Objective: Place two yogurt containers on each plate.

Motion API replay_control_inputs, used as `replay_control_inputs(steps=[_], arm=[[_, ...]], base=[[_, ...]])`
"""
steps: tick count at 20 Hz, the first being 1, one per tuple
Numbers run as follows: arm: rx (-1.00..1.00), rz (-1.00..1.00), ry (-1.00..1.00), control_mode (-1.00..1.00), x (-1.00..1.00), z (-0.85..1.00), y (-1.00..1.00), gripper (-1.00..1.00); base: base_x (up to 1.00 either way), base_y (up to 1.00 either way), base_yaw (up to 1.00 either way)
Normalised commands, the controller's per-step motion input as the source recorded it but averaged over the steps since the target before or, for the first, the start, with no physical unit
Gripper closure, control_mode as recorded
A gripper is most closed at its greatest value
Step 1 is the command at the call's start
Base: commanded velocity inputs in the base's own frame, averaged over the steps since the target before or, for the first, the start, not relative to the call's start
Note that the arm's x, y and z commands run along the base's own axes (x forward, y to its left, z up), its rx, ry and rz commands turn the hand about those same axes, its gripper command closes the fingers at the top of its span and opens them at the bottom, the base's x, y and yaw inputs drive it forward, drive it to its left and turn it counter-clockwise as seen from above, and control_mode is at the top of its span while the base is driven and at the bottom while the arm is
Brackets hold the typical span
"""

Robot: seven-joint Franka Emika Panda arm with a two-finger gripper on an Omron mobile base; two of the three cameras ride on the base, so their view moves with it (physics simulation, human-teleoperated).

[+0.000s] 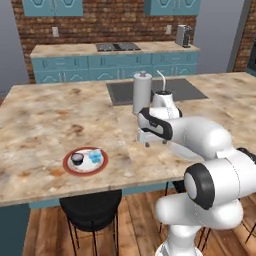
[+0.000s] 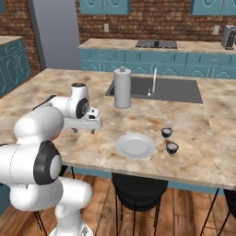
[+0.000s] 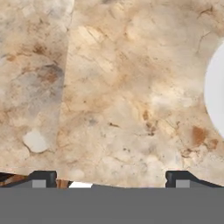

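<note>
The cream plate with a red-brown rim (image 1: 67, 165) lies near the counter's front edge. It holds a dark yogurt cup (image 1: 77, 159) and the light-blue boxy yogurt container (image 1: 95, 158). The pale grey plate (image 2: 135, 145) is bare, and its edge (image 3: 217, 100) shows at the right of the hand view. Two more dark yogurt cups (image 2: 166, 132) (image 2: 172, 147) stand on the counter just right of the grey plate. My gripper (image 2: 85, 130) (image 1: 152, 143) (image 3: 111, 178) hovers over bare marble between the two plates. It is open, fingers wide apart, with nothing between them.
A tall grey cylinder (image 2: 122, 87) stands behind the grey plate, beside the dark sink (image 2: 159, 90) with its tap. Black stools (image 1: 90, 210) sit under the counter's front edge. A back counter with a cooktop (image 1: 117, 47) runs along the brick wall.
</note>
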Motion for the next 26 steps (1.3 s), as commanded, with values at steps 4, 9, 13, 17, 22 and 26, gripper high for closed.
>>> replay_control_inputs(steps=[4, 9, 13, 17, 22, 26], arm=[[0.0, 0.0, 0.0, 1.0, 0.0, 0.0, 0.0, -1.0], [0.0, 0.0, 0.0, 1.0, 0.0, 0.0, 0.0, -1.0], [0.0, 0.0, 0.0, 1.0, 0.0, 0.0, 0.0, -1.0], [0.0, 0.0, 0.0, 1.0, 0.0, 0.0, 0.0, -1.0], [0.0, 0.0, 0.0, 1.0, 0.0, 0.0, 0.0, -1.0], [0.0, 0.0, 0.0, 1.0, 0.0, 0.0, 0.0, -1.0]], base=[[0.34, -0.93, -0.14], [0.17, -0.65, -0.29], [0.25, -0.39, -0.02], [0.49, -0.18, 0.01], [0.42, 0.1, 0.0], [0.12, 0.04, 0.0]])
